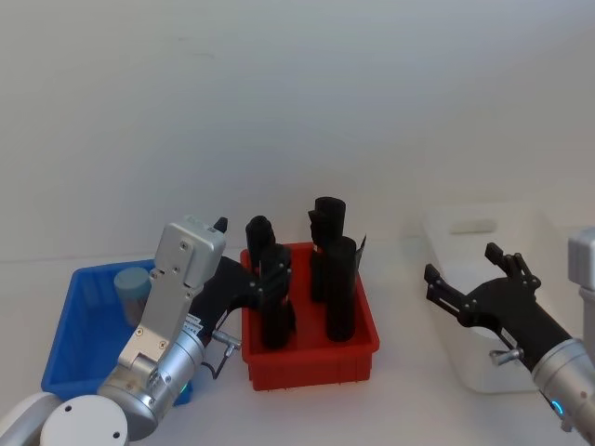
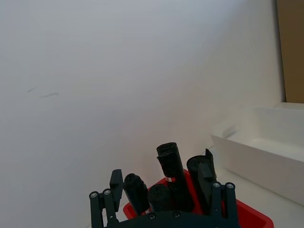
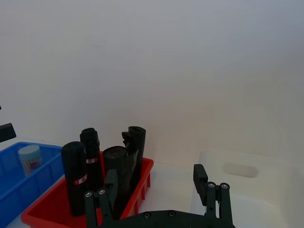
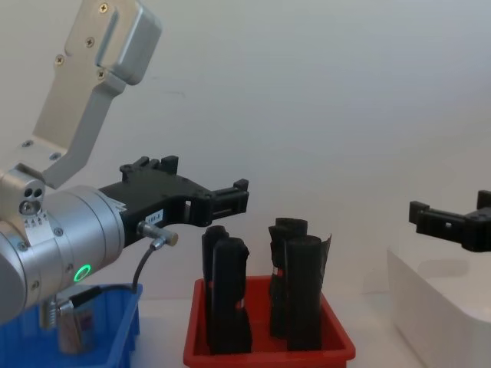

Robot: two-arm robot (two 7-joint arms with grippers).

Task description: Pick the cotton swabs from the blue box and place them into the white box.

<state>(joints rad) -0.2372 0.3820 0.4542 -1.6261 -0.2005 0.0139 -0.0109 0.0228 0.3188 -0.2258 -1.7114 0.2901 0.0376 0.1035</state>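
One cotton swabs tub (image 1: pixel 133 290), clear with a pale blue-grey cap, stands upright at the back of the blue box (image 1: pixel 70 348) on the left; it also appears in the right wrist view (image 3: pixel 29 159). My left gripper (image 1: pixel 237 260) hangs open and empty in the air between the blue box and the red tray, well above the tub; its fingers (image 2: pixel 114 183) are spread wide. The white box (image 1: pixel 483 228) sits on the right. My right gripper (image 1: pixel 462 263) hovers open and empty over that box's left side (image 4: pixel 437 307).
A red tray (image 1: pixel 311 358) holding several tall black rolls (image 1: pixel 339 288) stands in the middle, between the blue and white boxes. A plain white wall rises behind the table. Bare tabletop lies in front of the boxes.
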